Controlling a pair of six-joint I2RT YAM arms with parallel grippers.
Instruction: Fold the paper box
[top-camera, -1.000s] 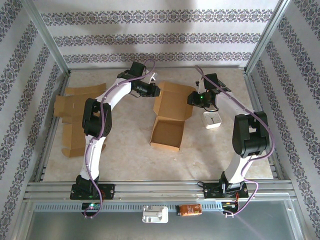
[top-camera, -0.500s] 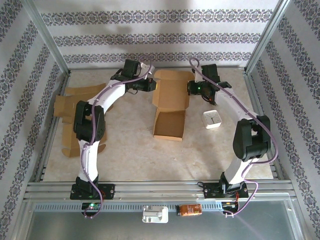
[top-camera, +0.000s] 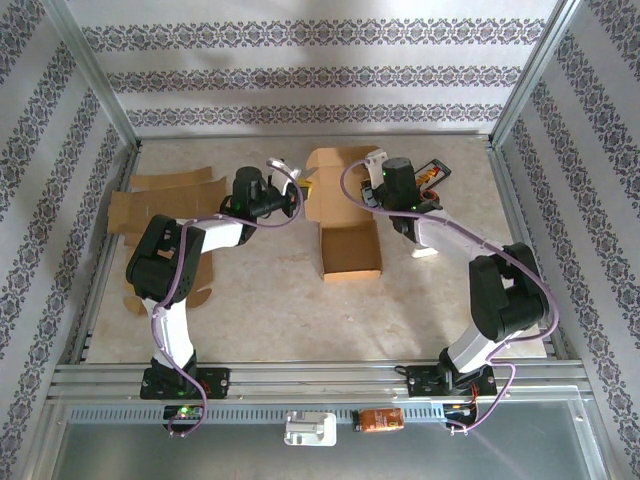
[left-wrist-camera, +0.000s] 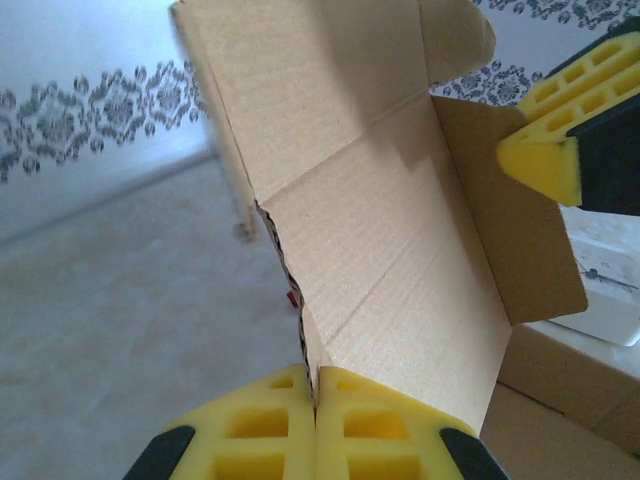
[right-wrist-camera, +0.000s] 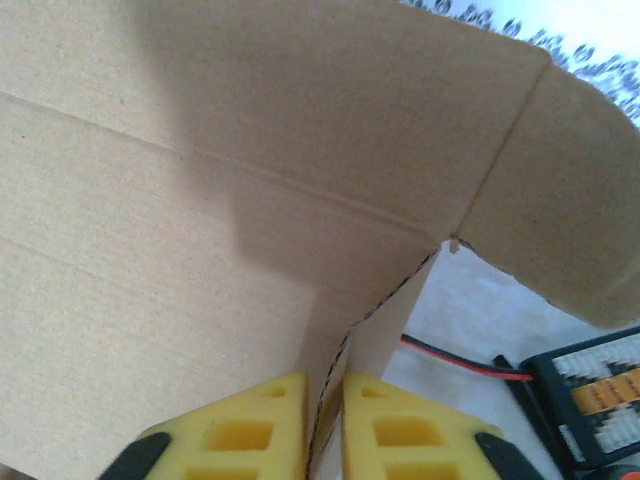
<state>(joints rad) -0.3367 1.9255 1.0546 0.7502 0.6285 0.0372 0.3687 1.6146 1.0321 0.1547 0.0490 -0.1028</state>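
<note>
The paper box (top-camera: 350, 250) is sitting near the middle of the surface (top-camera: 260, 300) in the top view. Its open tray is toward the bottom of the frame, and the lid (top-camera: 330, 170) is tipping up at the tray's upper end.

Both arms are working that lid. The left fingers (left-wrist-camera: 260, 425) are pressing together at the bottom of the left wrist view, pinching the raw cardboard edge on the lid's left side. The right fingers (right-wrist-camera: 250, 430) are slightly apart on the right side, with the edge of a flap running down between them, so I'm not reading that as a firm grip on the box.

What matters for the next bit is that the box's long axis is running up and down the top frame. The tray is lying below both pairs of fingers, toward the bottom edge. I'm guessing the lid needs swinging down that way, over the tray. Neither arm is looking nearer, since they're sitting pretty much level on opposite edges, so they'll probably have to go together or the lid's going to twist.

A flat cardboard sheet (top-camera: 160, 215) is lying at the left, well apart.
</note>
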